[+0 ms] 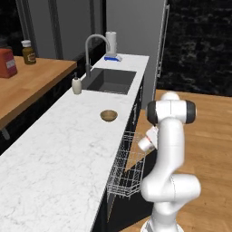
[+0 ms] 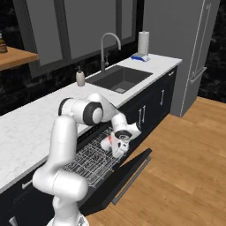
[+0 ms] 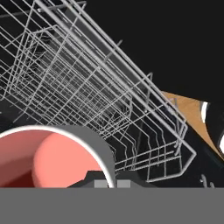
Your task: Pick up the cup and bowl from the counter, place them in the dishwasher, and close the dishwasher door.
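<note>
My gripper is shut on the cup, a whitish-grey cup with a red inside. It holds the cup tilted over the silvery wire rack of the open dishwasher. In the hand view the cup's red mouth sits at lower left, just above the rack. The dishwasher door hangs open below the rack, out over the wooden floor. The small brown bowl stands on the white marble counter, near its front edge and above the rack.
A sink with a curved faucet lies further along the counter, with a beige soap bottle beside it and a paper-towel roll behind. A wooden shelf at left carries a jar and a red box. A tall grey fridge stands at right.
</note>
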